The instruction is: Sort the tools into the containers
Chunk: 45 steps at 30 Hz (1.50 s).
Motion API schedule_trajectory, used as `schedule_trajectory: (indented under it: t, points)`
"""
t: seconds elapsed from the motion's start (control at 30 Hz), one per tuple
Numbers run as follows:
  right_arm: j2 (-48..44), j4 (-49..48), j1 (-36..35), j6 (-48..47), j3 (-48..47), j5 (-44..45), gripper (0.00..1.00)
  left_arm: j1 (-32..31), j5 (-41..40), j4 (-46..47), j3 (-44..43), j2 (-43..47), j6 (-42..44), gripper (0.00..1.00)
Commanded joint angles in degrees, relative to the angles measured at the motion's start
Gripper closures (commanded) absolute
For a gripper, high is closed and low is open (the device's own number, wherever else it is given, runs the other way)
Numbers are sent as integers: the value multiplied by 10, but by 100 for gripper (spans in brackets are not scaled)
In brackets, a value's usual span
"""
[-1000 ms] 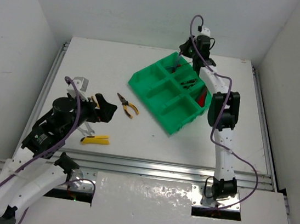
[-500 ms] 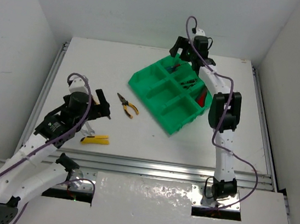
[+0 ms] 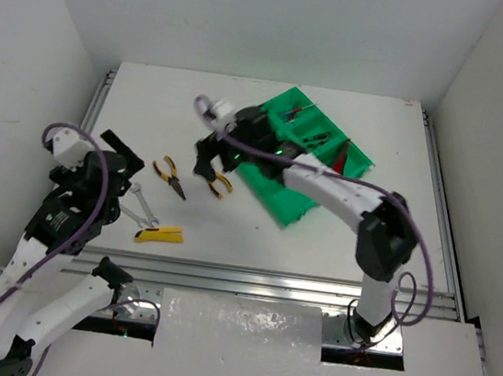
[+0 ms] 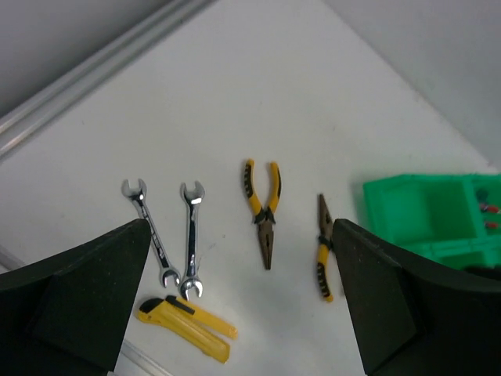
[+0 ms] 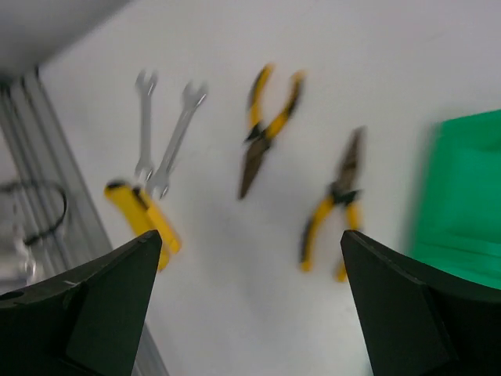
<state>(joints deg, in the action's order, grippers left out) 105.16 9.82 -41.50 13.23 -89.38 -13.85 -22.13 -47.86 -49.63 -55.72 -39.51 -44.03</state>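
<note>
Okay, tools first: two yellow-handled pliers lie on the white table [image 3: 338, 236]. The left pliers [image 4: 264, 218] are out in the open, and the right pliers [image 4: 322, 252] are just beside the green tray [image 4: 423, 211]. Farther left, two metal wrenches [image 4: 168, 239] lie close together. The yellow utility knife [image 4: 185, 330] is at their near ends. In the top view the tray's far compartments hold thin screwdrivers [image 3: 295, 112], a red-handled tool [image 3: 341, 159] and some dark bits too small to tell. The right gripper [image 3: 207, 160] is moving fast, high above the right pliers, fingers spread wide with nothing between them; its wrist view is blurred. The left gripper [image 4: 239, 235] sits raised over the table's left side, apart from the wrenches, fingers parted and empty.
</note>
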Motion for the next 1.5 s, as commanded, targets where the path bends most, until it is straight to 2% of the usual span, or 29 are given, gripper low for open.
schedule_trajectory:
  t: [0.0, 0.1, 0.2, 0.27, 0.4, 0.53, 0.9, 1.13, 1.3, 1.47]
  points:
    - [68, 24, -85, -97, 15, -34, 4, 6, -65, 21, -27, 76, 8, 0]
    - [115, 46, -151, -128, -21, -5, 18, 6, -62, 78, 8, 156, 39, 0]
    - [139, 33, -195, -159, -26, -7, 37, 6, -57, 95, 41, 222, 38, 0]
    - [148, 27, -224, -166, -24, -8, 43, 6, -57, 101, 52, 265, 40, 0]
    - [188, 41, -261, -189, -49, -2, 44, 6, -58, 120, 66, 317, 55, 0]
    - [226, 49, -271, -197, -90, 7, 45, 6, -26, 154, 89, 347, 78, 0]
    - [300, 28, -271, -247, -140, 30, 52, 6, 21, 180, 98, 327, 106, 0]
    - [317, 17, -271, -257, -116, 37, 63, 6, 42, 190, 99, 311, 119, 0]
    - [318, 12, -271, -268, -94, 68, 60, 6, 51, 196, 102, 311, 126, 0]
    - [289, -10, -271, -265, -51, 73, 78, 6, 51, 197, 101, 312, 127, 0]
